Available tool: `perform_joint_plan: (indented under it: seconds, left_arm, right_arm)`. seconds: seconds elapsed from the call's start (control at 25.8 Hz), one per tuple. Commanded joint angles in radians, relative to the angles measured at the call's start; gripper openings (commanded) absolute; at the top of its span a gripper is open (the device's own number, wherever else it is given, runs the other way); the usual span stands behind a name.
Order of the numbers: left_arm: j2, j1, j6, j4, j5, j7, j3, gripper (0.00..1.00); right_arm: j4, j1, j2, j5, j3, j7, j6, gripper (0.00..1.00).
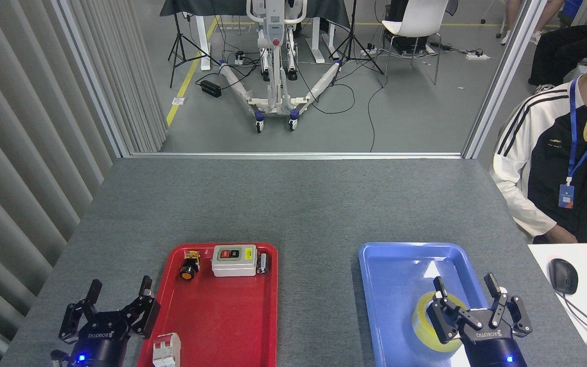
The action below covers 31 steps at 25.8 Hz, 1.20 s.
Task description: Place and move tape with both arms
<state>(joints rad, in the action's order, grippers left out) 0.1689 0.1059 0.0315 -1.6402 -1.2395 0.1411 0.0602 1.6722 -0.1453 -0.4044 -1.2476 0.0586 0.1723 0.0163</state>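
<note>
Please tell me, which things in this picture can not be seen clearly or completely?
- Tape, head view: its right part is hidden behind the right gripper; whether the fingers touch it cannot be told.
- Blue tray: near end cut off by the bottom edge.
- White-and-red part on the red tray: cut off by the bottom edge.
- Switch box labels: too small.
</note>
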Motion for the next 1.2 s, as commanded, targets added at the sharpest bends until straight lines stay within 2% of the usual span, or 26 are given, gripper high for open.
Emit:
perform_joint_plan:
  seconds: [0.0, 0.19, 0.39, 1.16]
  left_arm:
    - [0.001, 0.000, -0.001, 0.008, 0.000, -0.006, -0.005, 1.00]
    - [0.009, -0.002, -0.001, 0.028, -0.009, -0.012, -0.011, 1.00]
    - [0.012, -0.002, 0.001, 0.025, -0.021, -0.012, -0.011, 1.00]
    - [0.015, -0.008, 0.030, 0.049, -0.047, -0.023, -0.010, 1.00]
  right_arm:
    - [0.000, -0.003, 0.010, -0.010, -0.002, 0.001, 0.007, 0.98]
    - [0.000, -0.002, 0.042, -0.035, -0.009, -0.008, 0.045, 0.98]
    - [0.001, -0.003, 0.045, -0.050, 0.000, -0.066, 0.093, 0.98]
    - [0.000, -0.011, 0.058, -0.053, 0.001, -0.068, 0.094, 0.98]
